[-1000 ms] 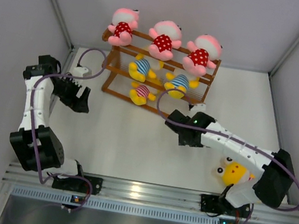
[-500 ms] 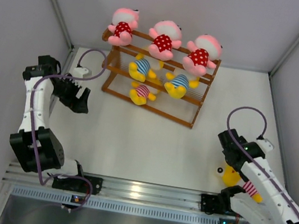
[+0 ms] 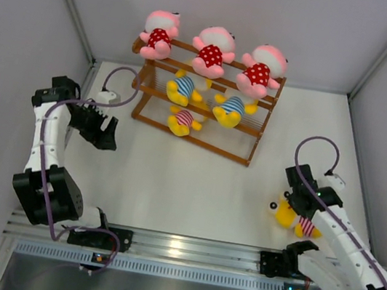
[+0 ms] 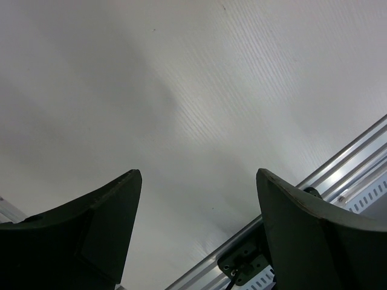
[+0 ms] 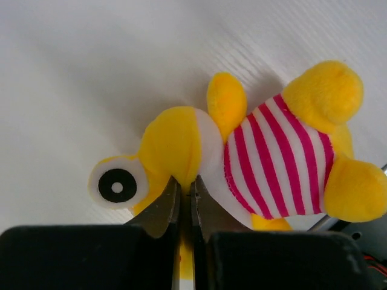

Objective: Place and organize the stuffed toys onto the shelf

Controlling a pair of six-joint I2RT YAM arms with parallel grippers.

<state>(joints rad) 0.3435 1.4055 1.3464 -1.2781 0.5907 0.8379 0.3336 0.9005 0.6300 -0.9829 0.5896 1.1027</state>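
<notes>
The shelf (image 3: pixel 222 152) stands at the back of the table. Three pink stuffed toys (image 3: pixel 213 51) sit along its top tier. Two yellow ones in blue-white stripes (image 3: pixel 230 109) occupy the middle tier, and a yellow one in red-white stripes (image 3: pixel 182 121) the lowest. Near the right front, another yellow toy in red-white stripes (image 3: pixel 298 219) (image 5: pixel 272 151) lies on the table. My right gripper (image 3: pixel 293 205) (image 5: pixel 185 184) is shut on it, pinching the plush of its head. My left gripper (image 3: pixel 103 131) (image 4: pixel 198 175) hovers open over bare table at the left, holding nothing.
An aluminium rail (image 3: pixel 184 250) (image 4: pixel 338 175) runs along the near edge by the arm bases. Grey walls close in the left, right and back sides. Purple cables loop off both arms; the left arm's cable (image 3: pixel 128 72) reaches toward the shelf's left end.
My right arm swung from the shelf's right end back to the near right and its jaws closed on the yellow red-striped toy, which shifted slightly left. My left gripper barely moved.
</notes>
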